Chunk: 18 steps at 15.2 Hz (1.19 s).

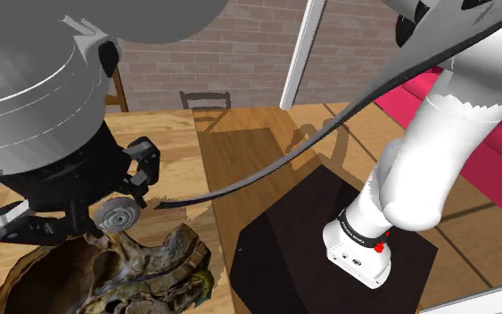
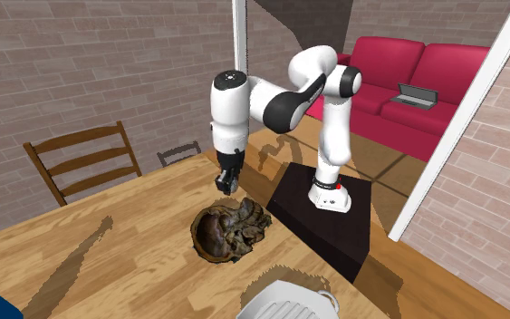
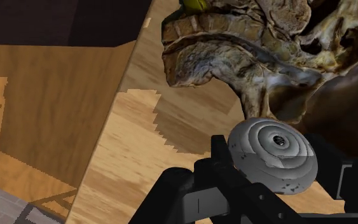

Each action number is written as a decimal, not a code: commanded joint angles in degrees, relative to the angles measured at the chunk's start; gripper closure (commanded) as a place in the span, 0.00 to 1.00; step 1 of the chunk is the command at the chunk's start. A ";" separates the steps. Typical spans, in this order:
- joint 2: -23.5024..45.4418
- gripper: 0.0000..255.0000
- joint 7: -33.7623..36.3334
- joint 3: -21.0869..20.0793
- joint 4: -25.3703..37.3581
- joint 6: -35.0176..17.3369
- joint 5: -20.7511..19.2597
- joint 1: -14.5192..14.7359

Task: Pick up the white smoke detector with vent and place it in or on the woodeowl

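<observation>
Fingers (image 3: 218,162) first: the two black pads are pinching the smoke detector (image 3: 273,154) across its rim, one on each side. It's a pale grey-white disc with stepped rings and a small dark vent in the middle. Gripping it by the edge looks sensible, since a flat round thing held that way can't tip or spin out, and its face is left free.

Out to the gripper (image 1: 106,217): in the shoulder view it's angled down at the lower left, with the detector clear of the table (image 2: 108,263) and hanging just above the near rim of the owl (image 1: 124,272). The owl is a dark brown, knobbly carved piece with a hollow in it, lying flat on the pale wood.

Wider still, the second exterior view has the arm bent over from the black stand (image 2: 330,222) and the hand poised over the owl's far edge. A chair (image 2: 81,159) stands well off on that view's left. The owl is close to the stand, so the reach is short.

My read is that the pick is done and this is the carry, nearly home. What's left is to centre over the hollow, drop lower, then let go. That carving is uneven, though, and a disc released too high or on the rim could well roll off onto the table
</observation>
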<state>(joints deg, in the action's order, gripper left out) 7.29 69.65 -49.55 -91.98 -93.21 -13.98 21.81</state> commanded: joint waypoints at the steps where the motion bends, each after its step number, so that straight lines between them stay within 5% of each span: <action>1: 2.51 1.00 3.61 -1.09 2.29 1.34 -1.79 2.58; 3: 5.09 1.00 6.74 -1.81 4.70 2.66 -3.61 5.32; 18: 4.77 1.00 8.14 -1.29 -5.77 -7.45 -3.74 4.09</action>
<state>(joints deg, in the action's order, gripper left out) 12.11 77.82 -50.85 -97.51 -100.43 -17.73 25.97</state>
